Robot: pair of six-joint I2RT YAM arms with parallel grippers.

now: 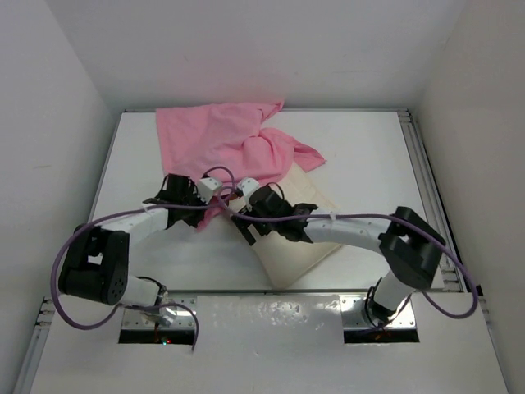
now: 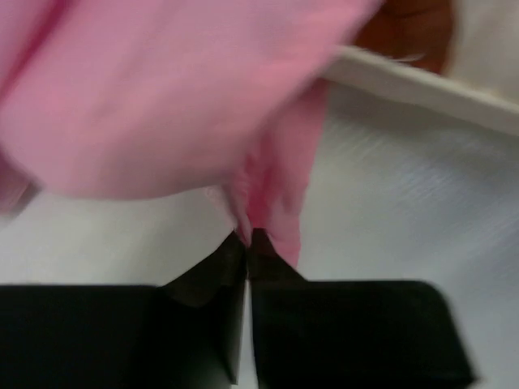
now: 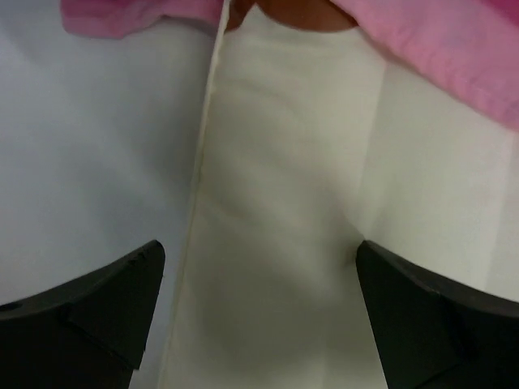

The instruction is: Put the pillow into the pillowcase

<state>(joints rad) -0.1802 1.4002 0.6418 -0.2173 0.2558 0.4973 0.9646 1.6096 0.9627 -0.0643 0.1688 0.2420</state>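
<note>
The left gripper [image 2: 247, 241] pinches a fold of the pink pillowcase [image 1: 230, 139], jaws tight on it. The case drapes over the far corner of the pillow [image 1: 305, 240] mid-table, and the right gripper [image 3: 259, 292] hangs over the cream face, jaws spread wide.

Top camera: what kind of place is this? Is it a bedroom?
Probably a robot test booth, not a bedroom: plain white walls box in a white table, and a left arm and right arm stand at its near edge, working on a pillowcase and pillow.
</note>
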